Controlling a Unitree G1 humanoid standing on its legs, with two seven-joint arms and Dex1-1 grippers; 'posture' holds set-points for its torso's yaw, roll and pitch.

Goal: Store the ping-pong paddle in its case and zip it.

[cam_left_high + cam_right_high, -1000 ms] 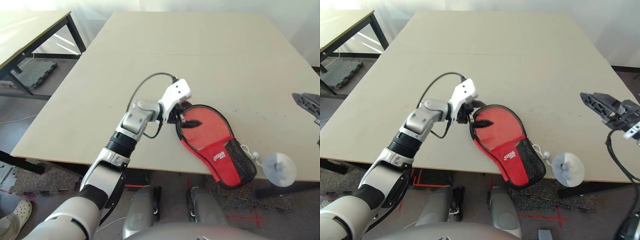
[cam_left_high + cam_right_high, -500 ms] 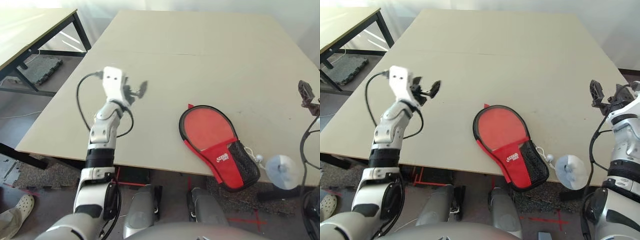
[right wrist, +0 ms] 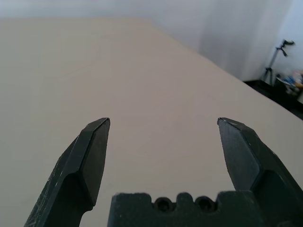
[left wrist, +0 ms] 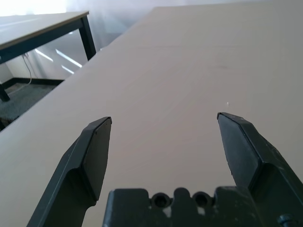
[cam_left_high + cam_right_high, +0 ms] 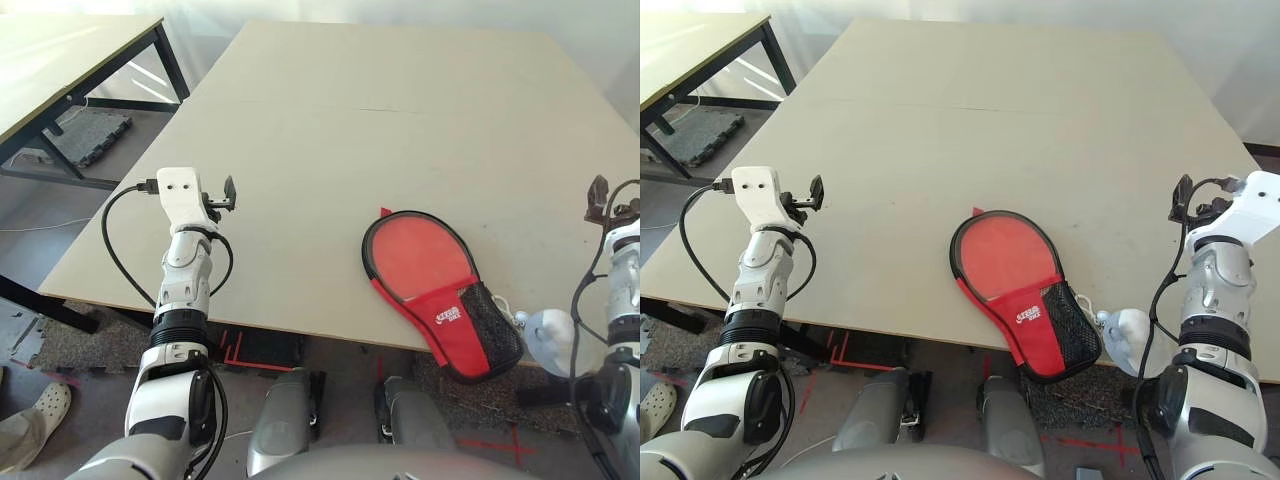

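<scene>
1. Paddle-shaped case (image 5: 1032, 305): flat on the table (image 5: 970, 150), mesh pocket up, narrow end over the near edge. The ping-pong paddle is probably inside, zipped in; the closure cannot be confirmed.
2. Handling, judged: light; stiff where the blade fills it, softer at the black mesh pocket (image 5: 1070, 325). Best hold: across the narrow end, clear of the mesh; smooth fabric may slide.
3. Just beside the case's narrow end: greyish round tag (image 5: 1127, 340) on white cord.
4. Left of the case: left gripper (image 4: 164, 116), fingers spread, empty.
5. Right of it: right gripper (image 3: 164, 119), likewise.
</scene>
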